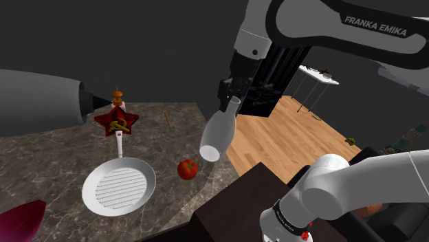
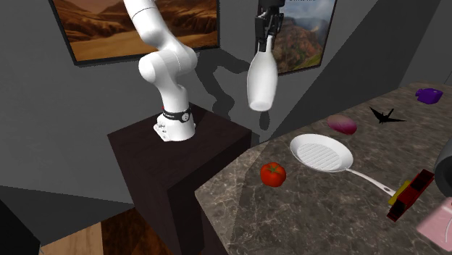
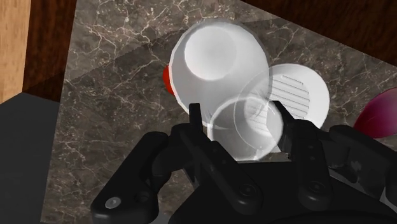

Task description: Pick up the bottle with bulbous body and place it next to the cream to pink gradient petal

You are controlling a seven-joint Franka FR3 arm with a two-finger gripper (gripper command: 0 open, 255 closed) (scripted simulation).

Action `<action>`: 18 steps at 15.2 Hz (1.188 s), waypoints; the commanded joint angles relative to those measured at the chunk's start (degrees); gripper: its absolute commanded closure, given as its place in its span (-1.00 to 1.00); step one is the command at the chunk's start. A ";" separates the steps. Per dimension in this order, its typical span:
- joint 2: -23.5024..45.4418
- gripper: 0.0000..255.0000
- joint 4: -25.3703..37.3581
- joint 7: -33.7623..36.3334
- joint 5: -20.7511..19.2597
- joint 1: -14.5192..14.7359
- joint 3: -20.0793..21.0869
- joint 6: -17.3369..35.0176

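A: What is hidden?
B: The tomato point(image 3: 167, 77) is largely covered by the bottle point(image 3: 219, 60) in the wrist view; the petal point(image 3: 378, 118) is cut off.
A: What is counted?
B: One bottle, clamped at the neck by the fingers point(image 3: 195, 118), is held above the tabletop point(image 2: 311, 210); one pan point(image 2: 322, 153) is seen between tomato and petal.

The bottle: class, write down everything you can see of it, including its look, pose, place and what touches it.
The bottle is plain white and glossy, with a narrow neck widening into a bulbous body and an open mouth. It hangs in the air, neck up, above the marble-look counter. The gripper clasps its neck between both fingers; nothing else touches it.
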 commanded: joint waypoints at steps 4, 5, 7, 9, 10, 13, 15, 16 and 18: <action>0.79 1.00 4.05 0.19 -0.33 -0.19 -0.26 -3.26; 1.66 1.00 4.01 1.37 0.10 0.11 0.84 -2.23; 3.59 1.00 4.13 3.75 0.82 0.64 3.08 -0.17; 5.78 1.00 4.52 6.15 1.34 1.13 5.31 1.90; 6.98 1.00 4.82 7.37 1.50 1.35 6.43 2.93; 10.97 1.00 6.13 11.13 1.60 1.92 9.80 5.95; 13.97 1.00 7.34 13.76 1.25 2.29 12.02 7.91; 15.57 1.00 8.05 15.11 0.94 2.44 13.13 8.85; 18.97 1.00 9.67 17.92 0.02 2.75 15.33 10.66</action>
